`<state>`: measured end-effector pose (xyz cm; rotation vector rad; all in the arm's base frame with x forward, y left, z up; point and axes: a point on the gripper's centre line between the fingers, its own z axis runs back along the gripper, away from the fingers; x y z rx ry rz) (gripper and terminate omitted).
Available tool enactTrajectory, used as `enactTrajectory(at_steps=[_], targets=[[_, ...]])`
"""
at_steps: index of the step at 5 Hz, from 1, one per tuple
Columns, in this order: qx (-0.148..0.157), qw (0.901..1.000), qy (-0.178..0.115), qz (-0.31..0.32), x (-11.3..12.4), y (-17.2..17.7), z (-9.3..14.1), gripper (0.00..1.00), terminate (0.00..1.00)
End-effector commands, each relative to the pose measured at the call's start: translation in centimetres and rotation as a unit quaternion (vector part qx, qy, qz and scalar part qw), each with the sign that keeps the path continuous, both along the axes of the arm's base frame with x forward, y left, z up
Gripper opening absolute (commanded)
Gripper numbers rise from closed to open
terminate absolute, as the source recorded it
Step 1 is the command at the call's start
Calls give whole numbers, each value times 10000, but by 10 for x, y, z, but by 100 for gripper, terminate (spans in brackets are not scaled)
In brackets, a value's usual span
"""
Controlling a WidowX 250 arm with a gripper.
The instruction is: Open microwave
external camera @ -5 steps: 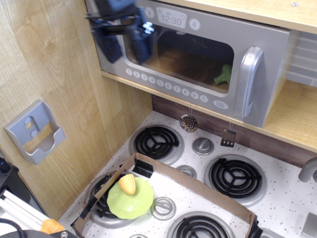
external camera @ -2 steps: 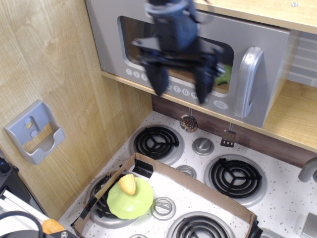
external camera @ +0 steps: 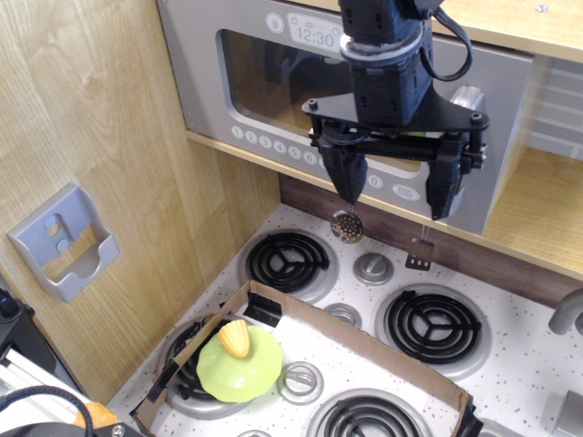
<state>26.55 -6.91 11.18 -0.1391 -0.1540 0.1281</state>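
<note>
The microwave (external camera: 205, 91) sits on a wooden shelf above the stove. Its silver-grey door is shut, with a dark window, a row of round white buttons (external camera: 273, 146) and a clock reading 12:30 (external camera: 314, 36). My gripper (external camera: 395, 187) hangs in front of the right part of the door, open and empty. Its left fingertip (external camera: 349, 187) is over the button row. Its right fingertip (external camera: 441, 196) overlaps the vertical grey handle (external camera: 468, 98), which is mostly hidden behind it. I cannot tell whether the finger touches the handle.
A small grey holder (external camera: 64, 241) is fixed to the left wooden wall. Below is a stove with black burners (external camera: 288, 258). A cardboard tray (external camera: 373, 350) holds a green plate (external camera: 239, 366) with a yellow piece (external camera: 235, 339). Small utensils (external camera: 346, 225) hang under the shelf.
My gripper has moved from the door's upper left corner across the window to the right, and now sits lower, by the handle. The door has stayed shut.
</note>
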Motion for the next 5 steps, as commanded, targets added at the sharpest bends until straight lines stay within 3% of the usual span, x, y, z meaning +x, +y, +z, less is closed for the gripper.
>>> enactTrajectory(at_steps=[1, 2, 5], targets=[[139, 9988, -477, 24, 38, -11, 7, 100, 0], [442, 9967, -657, -187, 50, -10, 9, 100, 0], [425, 9960, -744, -259, 75, -8, 9, 100, 0]])
